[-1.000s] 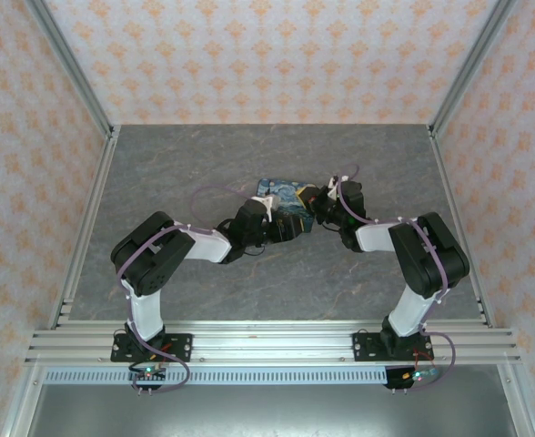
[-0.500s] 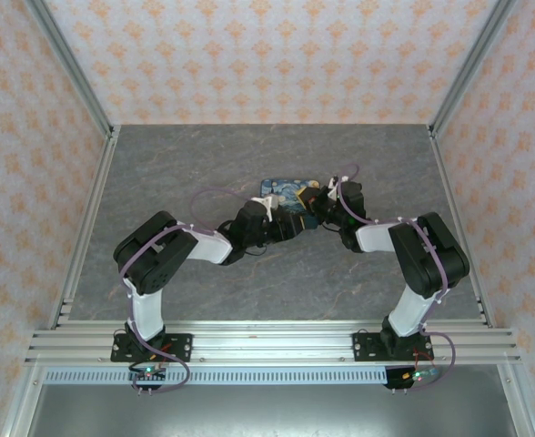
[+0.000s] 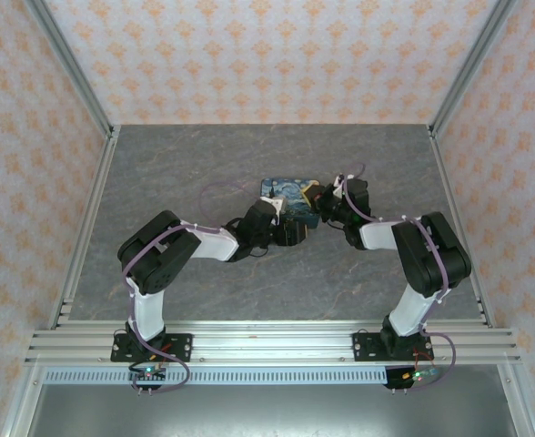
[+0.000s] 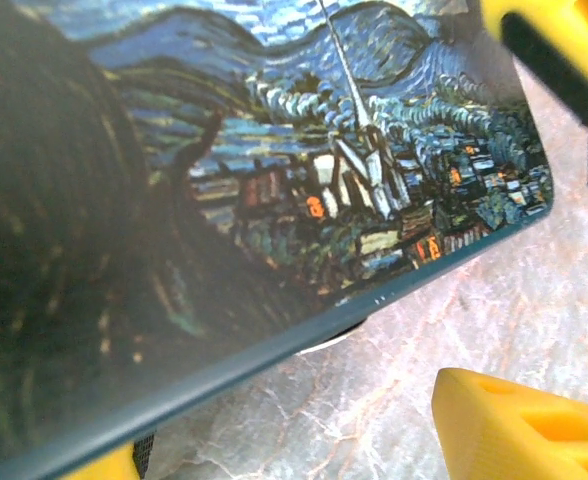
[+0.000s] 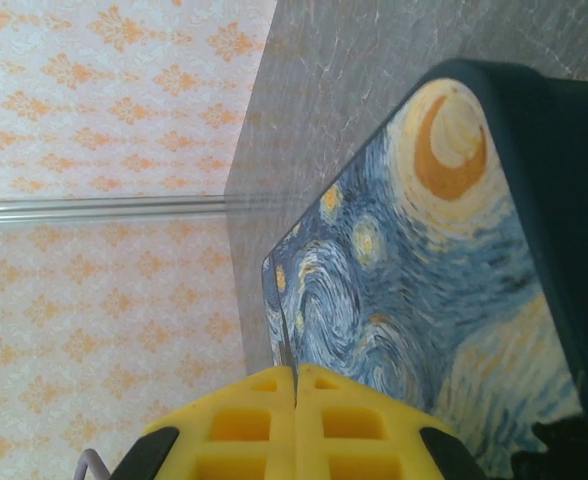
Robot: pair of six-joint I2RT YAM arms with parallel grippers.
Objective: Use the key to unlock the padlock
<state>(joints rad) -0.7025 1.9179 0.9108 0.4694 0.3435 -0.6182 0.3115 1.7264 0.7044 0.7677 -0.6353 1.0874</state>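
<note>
The dark-blue Starry Night tin lies mid-table between both arms. The padlock and the key are hidden. My left gripper sits at the tin's near edge. In the left wrist view it is open, and the tin hangs tilted over its jaws with a dark gap under the rim. My right gripper is at the tin's right corner. In the right wrist view it is shut above the tin. A yellow right finger shows at that corner.
Grey marbled tabletop stretches around the tin, with free room on the left, far and near sides. Patterned walls and aluminium rails enclose the table. A small white sliver peeks out from under the tin's rim.
The left arm has slid a little to the right under the tin's near edge. The right gripper has shifted slightly farther away with the tin's corner.
</note>
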